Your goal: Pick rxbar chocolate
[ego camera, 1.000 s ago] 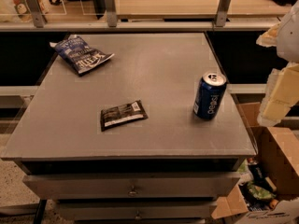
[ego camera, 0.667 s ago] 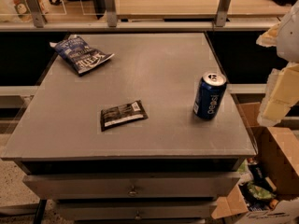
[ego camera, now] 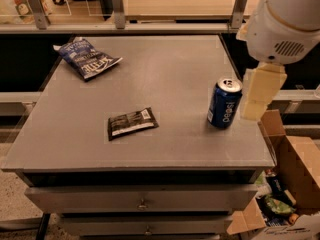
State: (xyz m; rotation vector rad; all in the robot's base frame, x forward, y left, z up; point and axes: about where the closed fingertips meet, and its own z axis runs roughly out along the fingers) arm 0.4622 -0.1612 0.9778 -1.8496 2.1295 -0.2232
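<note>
The rxbar chocolate (ego camera: 132, 123) is a small flat black wrapper with a white label patch. It lies flat on the grey table top (ego camera: 170, 69), left of centre and toward the front. My gripper (ego camera: 260, 93) hangs at the right edge of the view, below the white arm housing (ego camera: 287, 24). It is just right of the blue Pepsi can and slightly above it, and well to the right of the bar. It holds nothing that I can see.
A blue Pepsi can (ego camera: 224, 103) stands upright at the table's right front. A crinkled blue chip bag (ego camera: 87, 59) lies at the back left. An open cardboard box (ego camera: 292, 184) with clutter sits on the floor at the right. Drawers (ego camera: 142, 200) run below the table top.
The arm and gripper have moved left into the view and now sit closer to the Pepsi can. The bar, can and chip bag have not moved.
</note>
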